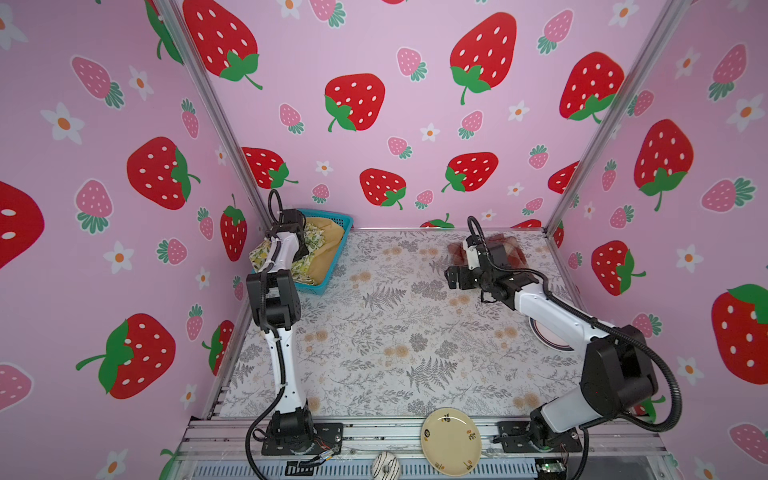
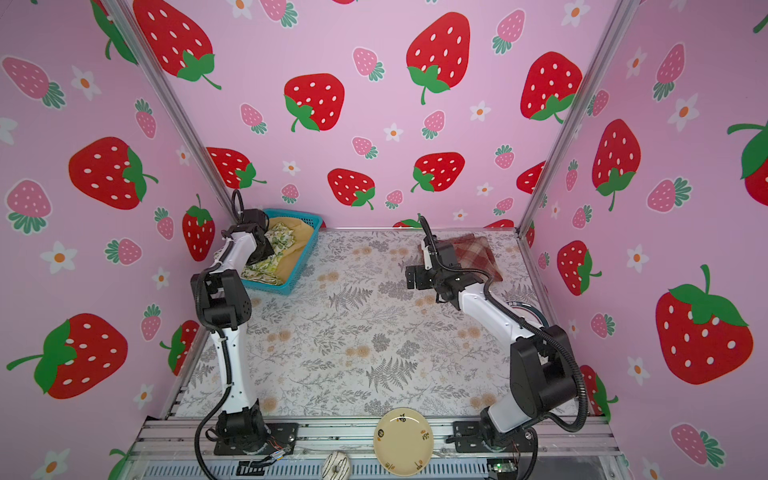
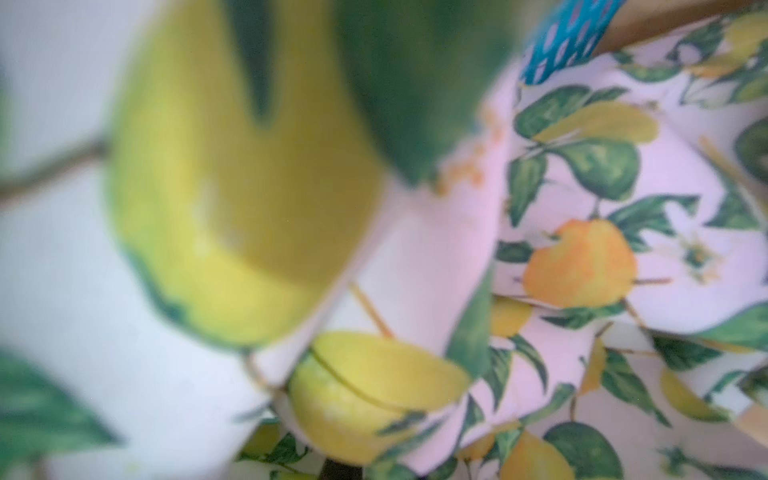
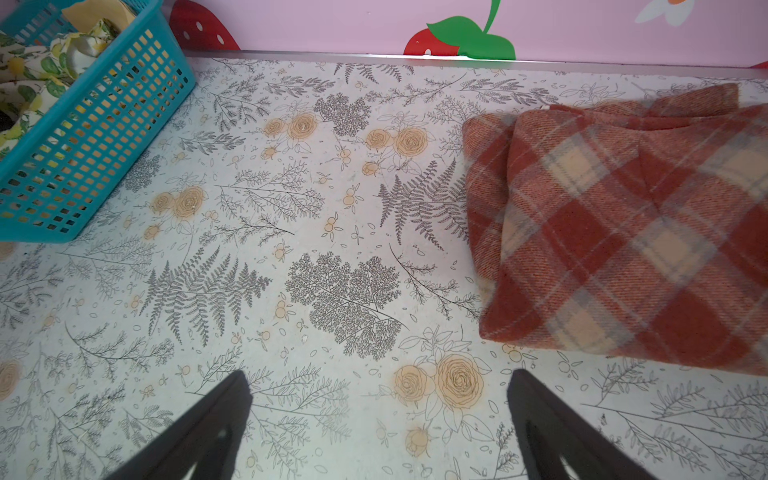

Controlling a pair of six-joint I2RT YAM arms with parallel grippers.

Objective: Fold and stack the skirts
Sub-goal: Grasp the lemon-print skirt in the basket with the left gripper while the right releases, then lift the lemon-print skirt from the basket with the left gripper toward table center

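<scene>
Left gripper closed, lemon skirt filling its wrist view; right gripper spread wide, plaid skirt nearby

Floral table bears basket, plaid skirt, plate.

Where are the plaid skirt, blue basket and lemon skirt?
plaid skirt (image 4: 623, 232), right wrist view, folded top layer
blue basket (image 4: 95, 141), right wrist view, mesh side wall
lemon skirt (image 3: 582, 262), left wrist view, printed fruit

Three skirts: plaid, lemon-print, mustard; one blue basket; two plates; two arms.
</scene>
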